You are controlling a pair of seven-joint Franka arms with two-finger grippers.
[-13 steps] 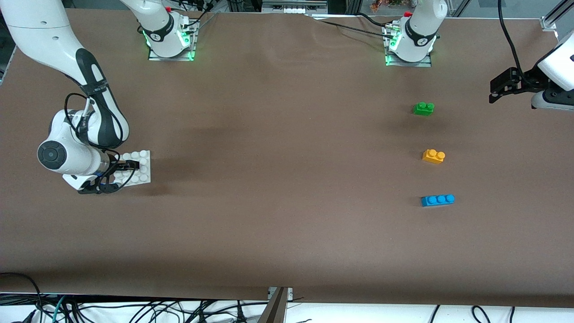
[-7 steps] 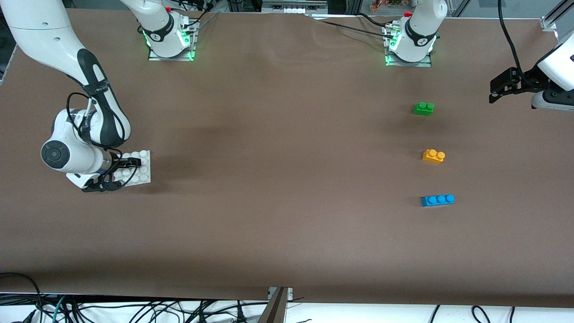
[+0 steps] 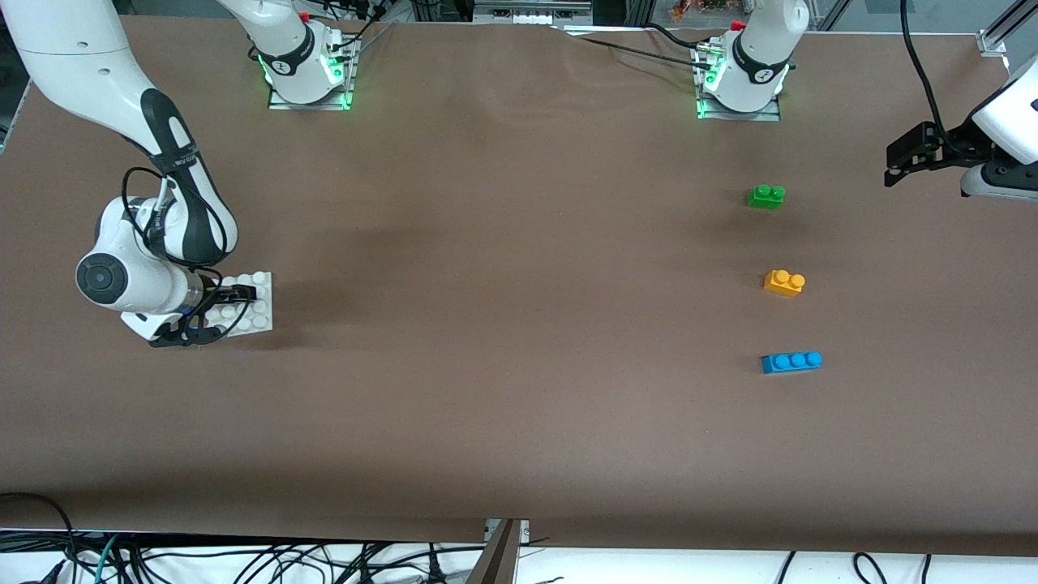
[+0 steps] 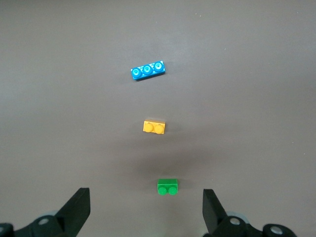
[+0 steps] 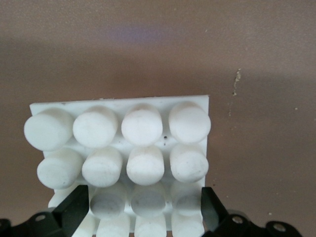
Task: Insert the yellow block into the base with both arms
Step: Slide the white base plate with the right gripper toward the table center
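Front view: the yellow block point(image 3: 784, 282) lies on the brown table point(image 3: 503, 324) toward the left arm's end, between the green brick point(image 3: 765, 196), which is farther from the front camera, and the blue brick point(image 3: 791, 362), which is nearer to it. All three bricks are apart from one another and untouched.

The left gripper point(image 3: 900, 162) hangs in the air over the table edge at the left arm's end, well apart from the yellow block and holding nothing. In the left wrist view its fingers point(image 4: 76, 210) stand wide apart, with the yellow block point(image 4: 154, 127) lying on the table past the green brick point(image 4: 168, 187).

The base point(image 3: 255, 304) lies well apart from the yellow block, at the right arm's end of the table. The right gripper point(image 3: 223, 307) is low over the base. In the right wrist view its fingers point(image 5: 74, 210) are spread on either side of the base point(image 5: 123, 143); contact cannot be told.
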